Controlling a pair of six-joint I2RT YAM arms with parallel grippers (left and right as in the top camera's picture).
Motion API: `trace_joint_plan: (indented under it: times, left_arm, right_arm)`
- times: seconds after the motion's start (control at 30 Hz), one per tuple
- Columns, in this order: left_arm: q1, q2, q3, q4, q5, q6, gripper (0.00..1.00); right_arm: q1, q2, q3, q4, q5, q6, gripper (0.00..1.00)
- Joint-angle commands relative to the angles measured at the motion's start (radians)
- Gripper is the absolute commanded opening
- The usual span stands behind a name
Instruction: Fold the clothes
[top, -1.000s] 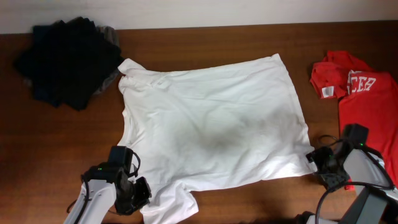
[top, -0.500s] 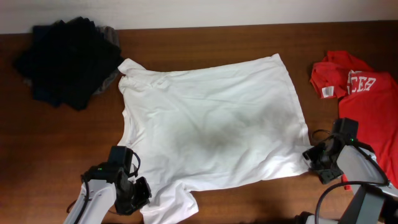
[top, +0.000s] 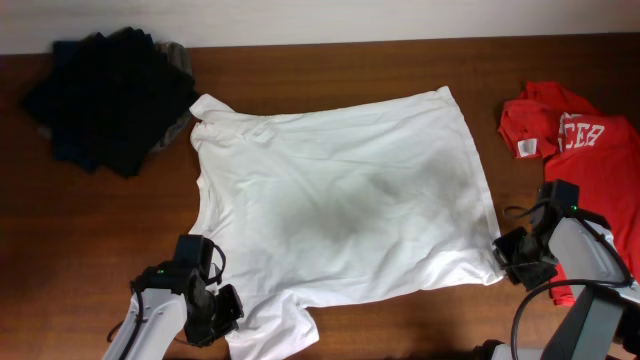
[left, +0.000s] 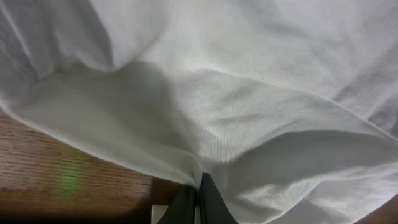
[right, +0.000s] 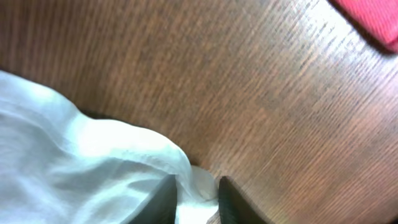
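The clothes, a white T-shirt, lie spread flat across the middle of the wooden table, collar to the left. My left gripper is at the near left sleeve, and in the left wrist view its dark fingers are pressed together on a fold of the white cloth. My right gripper is at the near right hem corner. Seen from the right wrist, its two fingers are closing on a bunched bit of the hem just above the table.
A pile of black garments sits at the far left corner. A red T-shirt with white lettering lies at the right edge, close behind my right arm, and its corner shows in the right wrist view.
My right gripper has risen slightly at the shirt's hem corner and is closing on it from wide open. The left gripper has tightened on the sleeve without moving.
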Motion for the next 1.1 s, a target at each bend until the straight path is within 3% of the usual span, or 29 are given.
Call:
trace_joint_plan:
  times: [0.0, 0.27, 0.3, 0.33, 0.4, 0.43, 0.53, 1.07]
  left_arm:
    - [0.001, 0.005, -0.003, -0.002, 0.008, 0.013, 0.01]
    - [0.001, 0.004, 0.003, -0.001, 0.008, 0.017, 0.01]
    - [0.001, 0.004, 0.003, -0.001, 0.008, 0.017, 0.01]
    - [0.001, 0.004, 0.003, -0.001, 0.008, 0.017, 0.01]
    - [0.001, 0.004, 0.003, -0.001, 0.008, 0.017, 0.01]
    - [0.001, 0.005, 0.003, -0.001, 0.008, 0.017, 0.01]
    - [0.001, 0.004, 0.003, -0.001, 0.008, 0.017, 0.01]
    - [0.001, 0.004, 0.003, 0.000, 0.008, 0.017, 0.01]
  right_arm:
    - [0.009, 0.003, 0.013, -0.011, 0.037, 0.005, 0.04]
    - [0.009, 0.003, 0.013, -0.015, 0.037, 0.005, 0.04]
    - [0.009, 0.003, 0.013, -0.015, 0.037, 0.005, 0.08]
    - [0.009, 0.003, 0.013, -0.018, 0.037, 0.005, 0.24]
    - [0.009, 0.003, 0.013, -0.027, 0.024, 0.003, 0.95]
    - [0.010, 0.003, 0.013, -0.027, -0.007, -0.037, 0.98]
    - [0.010, 0.003, 0.013, -0.029, -0.069, -0.121, 0.98]
    - [0.010, 0.003, -0.062, 0.058, -0.068, -0.123, 0.99]
